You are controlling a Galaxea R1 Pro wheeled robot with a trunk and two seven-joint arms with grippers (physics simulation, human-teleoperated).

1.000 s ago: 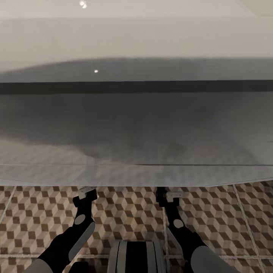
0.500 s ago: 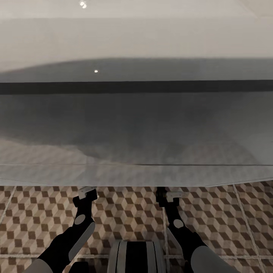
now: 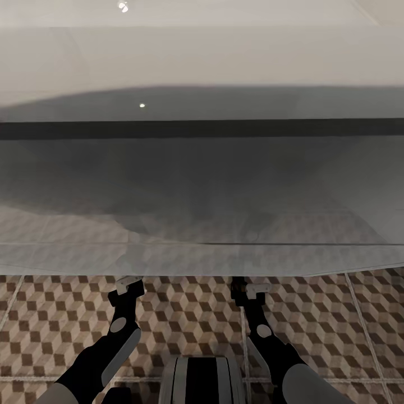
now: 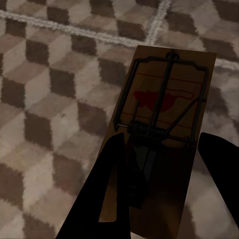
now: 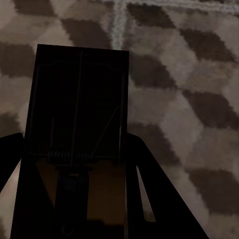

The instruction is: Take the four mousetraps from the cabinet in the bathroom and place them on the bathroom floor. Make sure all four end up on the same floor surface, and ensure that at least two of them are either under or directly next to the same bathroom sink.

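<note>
Two mousetraps are riding with us, one per arm. In the left wrist view our left gripper (image 4: 164, 164) is clamping a mousetrap (image 4: 159, 114) by its near end, fingers (image 4: 107, 184) pressing both long edges, with the sprung wire bar facing the camera. In the right wrist view our right gripper (image 5: 74, 169) is pinching a second, shadowed mousetrap (image 5: 77, 99) the same way.

Both are hanging above the cube-patterned bathroom floor (image 3: 185, 314). In the head view we are facing a wide white fixture (image 3: 202, 56) whose front edge is overhanging the tiles just beyond both grippers; whether it is the sink or the bathtub, we cannot tell.

We are judging the risks as these: releasing from this height could bounce or flip a trap, reaching forward could knock an arm against that overhang, and setting the traps beside the wrong fixture would leave the sink condition unmet.
</note>
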